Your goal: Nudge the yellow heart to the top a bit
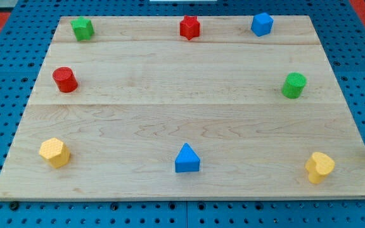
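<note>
No writing or brand marks are legible anywhere. On the wooden surface (189, 114), going left to right: a yellow hexagon (55, 152) at the bottom left, a red cylinder (64, 80), a green block (82, 28), a blue triangle (187, 158), a red star (189, 27), a blue cube (262, 24), a green cylinder (293, 85). The yellow heart (320, 167) lies at the bottom right corner. My tip is not clearly visible; only a dark blur sits at the right edge, beside the heart.

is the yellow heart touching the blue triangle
No, the yellow heart sits apart at the board's lower right, with bare wood between it and the blue triangle.
</note>
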`<act>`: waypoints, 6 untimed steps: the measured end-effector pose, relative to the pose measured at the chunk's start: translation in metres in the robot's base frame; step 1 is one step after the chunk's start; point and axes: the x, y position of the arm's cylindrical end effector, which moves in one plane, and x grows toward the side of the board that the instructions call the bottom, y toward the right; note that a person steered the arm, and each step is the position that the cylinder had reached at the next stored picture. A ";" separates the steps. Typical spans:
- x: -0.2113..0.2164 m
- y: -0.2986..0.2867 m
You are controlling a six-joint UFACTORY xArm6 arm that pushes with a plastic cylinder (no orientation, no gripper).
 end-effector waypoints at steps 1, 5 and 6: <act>0.038 -0.023; 0.027 -0.100; 0.022 -0.107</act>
